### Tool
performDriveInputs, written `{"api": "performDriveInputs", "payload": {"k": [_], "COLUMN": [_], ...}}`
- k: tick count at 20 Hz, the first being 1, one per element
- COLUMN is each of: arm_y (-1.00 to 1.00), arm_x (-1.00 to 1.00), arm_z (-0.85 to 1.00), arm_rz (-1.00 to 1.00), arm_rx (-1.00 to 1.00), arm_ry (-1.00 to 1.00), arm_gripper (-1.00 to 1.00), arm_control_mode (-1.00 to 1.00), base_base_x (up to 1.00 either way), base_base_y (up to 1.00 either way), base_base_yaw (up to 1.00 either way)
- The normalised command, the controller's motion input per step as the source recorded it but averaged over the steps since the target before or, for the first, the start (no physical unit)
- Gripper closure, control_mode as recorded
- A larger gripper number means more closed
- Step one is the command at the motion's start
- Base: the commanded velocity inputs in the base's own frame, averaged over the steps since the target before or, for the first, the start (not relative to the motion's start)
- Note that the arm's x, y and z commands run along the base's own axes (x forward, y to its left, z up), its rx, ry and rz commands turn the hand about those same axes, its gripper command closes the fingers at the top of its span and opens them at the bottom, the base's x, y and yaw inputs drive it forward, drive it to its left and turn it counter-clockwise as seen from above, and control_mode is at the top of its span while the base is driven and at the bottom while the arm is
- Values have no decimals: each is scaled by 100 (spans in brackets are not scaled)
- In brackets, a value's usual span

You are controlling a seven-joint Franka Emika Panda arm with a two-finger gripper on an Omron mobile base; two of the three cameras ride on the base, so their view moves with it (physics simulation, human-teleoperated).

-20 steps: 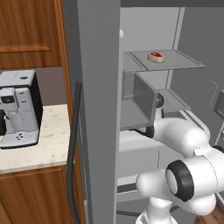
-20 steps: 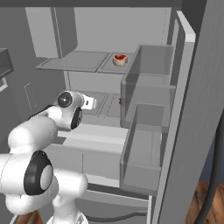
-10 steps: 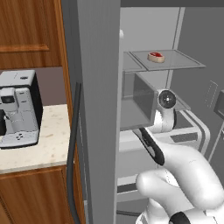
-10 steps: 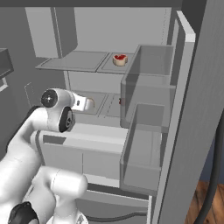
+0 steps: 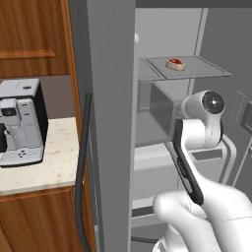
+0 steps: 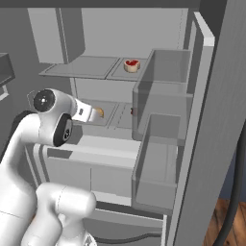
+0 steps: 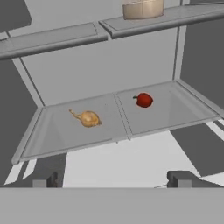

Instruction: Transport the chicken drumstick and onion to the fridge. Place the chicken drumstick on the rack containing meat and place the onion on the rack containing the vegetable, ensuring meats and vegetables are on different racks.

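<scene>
The fridge (image 6: 202,96) stands open in front of me. On its middle rack (image 7: 183,111) lies the onion (image 7: 88,118), a golden-brown roundish lump with a thin curled stem, left of a red pepper (image 7: 143,99). From the right base view the onion (image 6: 98,112) sits just past my gripper (image 6: 91,114). My gripper (image 7: 113,180) is open and empty, held level in front of that rack, a short way back from the onion. The upper rack (image 7: 65,35) carries a piece of meat (image 7: 142,8) (image 6: 131,65) (image 5: 175,64). The chicken drumstick is out of view.
Translucent door bins (image 6: 161,120) jut out on the right, close beside the arm. White drawers (image 6: 91,158) lie below the middle rack. A coffee machine (image 5: 19,123) stands on the pale counter (image 5: 54,167) left of the fridge's side wall (image 5: 108,123).
The arm has folded back, and the hand has drawn slightly back from the middle rack. The jaws have stayed open. The onion and pepper have not moved.
</scene>
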Motion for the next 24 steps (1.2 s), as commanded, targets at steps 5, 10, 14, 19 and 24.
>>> {"api": "performDriveInputs", "payload": {"k": [5, 10, 14, 19, 24], "arm_y": [0, 0, 0, 0, 0], "arm_x": [-53, -46, -42, -40, -59], "arm_z": [34, 38, 22, 0, 10], "arm_rz": [0, 0, 0, 0, 0], "arm_rx": [0, 0, 0, -2, 0], "arm_ry": [12, 14, 11, -18, -7], "arm_gripper": [-100, -100, -100, -100, -100], "arm_control_mode": [-100, -100, -100, -100, -100], "base_base_x": [0, 0, 0, 0, 0], "base_base_y": [0, 0, 0, 0, 0], "base_base_yaw": [0, 0, 0, 0, 0]}}
